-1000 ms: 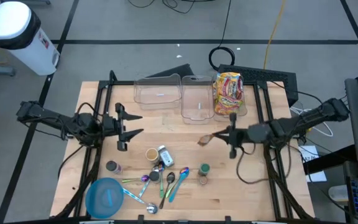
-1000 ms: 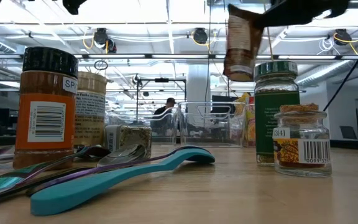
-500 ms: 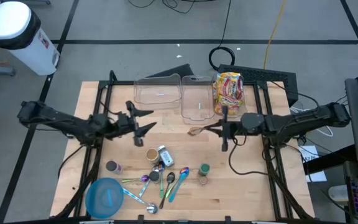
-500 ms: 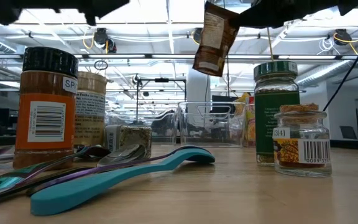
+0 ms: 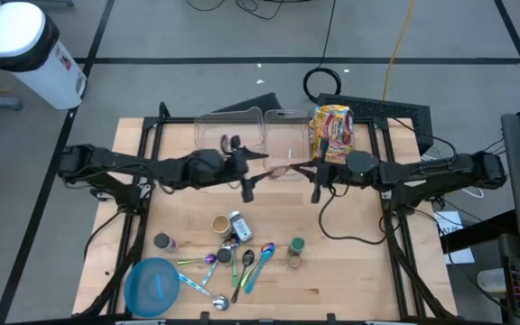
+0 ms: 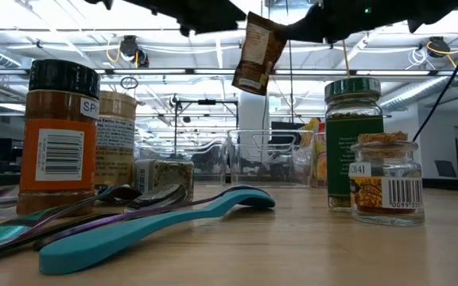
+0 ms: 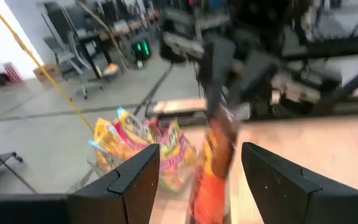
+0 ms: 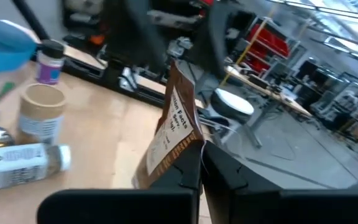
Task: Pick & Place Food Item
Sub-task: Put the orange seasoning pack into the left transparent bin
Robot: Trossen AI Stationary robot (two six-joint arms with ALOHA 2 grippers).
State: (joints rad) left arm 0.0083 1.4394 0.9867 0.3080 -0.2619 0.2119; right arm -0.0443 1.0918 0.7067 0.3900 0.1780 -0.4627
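Note:
A brown food packet (image 5: 283,169) hangs high over the table's middle, and my right gripper (image 5: 307,171) is shut on it. The low view shows the packet (image 6: 257,52) tilted, well above the jars. My left gripper (image 5: 258,167) reaches in level from the table's left and is open. In the left wrist view its two fingers (image 7: 135,180) stand either side of the packet (image 7: 213,162) without visibly touching it. In the right wrist view the packet (image 8: 176,124) sticks out ahead of my right gripper (image 8: 194,165). My right gripper pinches the packet's near end (image 8: 188,149) between its two fingers. The fingers come level from the table's right. The packet is lifted clear of the table and sticks out past the fingertips toward my left gripper, tilted.
Two clear bins (image 5: 233,131) (image 5: 285,149) and a colourful snack bag (image 5: 332,131) stand at the far side. Spice jars (image 5: 296,248), a tipped jar (image 5: 237,224), spoons (image 5: 246,266) and a blue bowl (image 5: 154,287) lie at the near side.
My left gripper has swung from the table's left toward the middle and has come up to the packet, still open. My right gripper has carried the packet toward the table's left and a little farther back. The packet has tipped from hanging upright to slanted.

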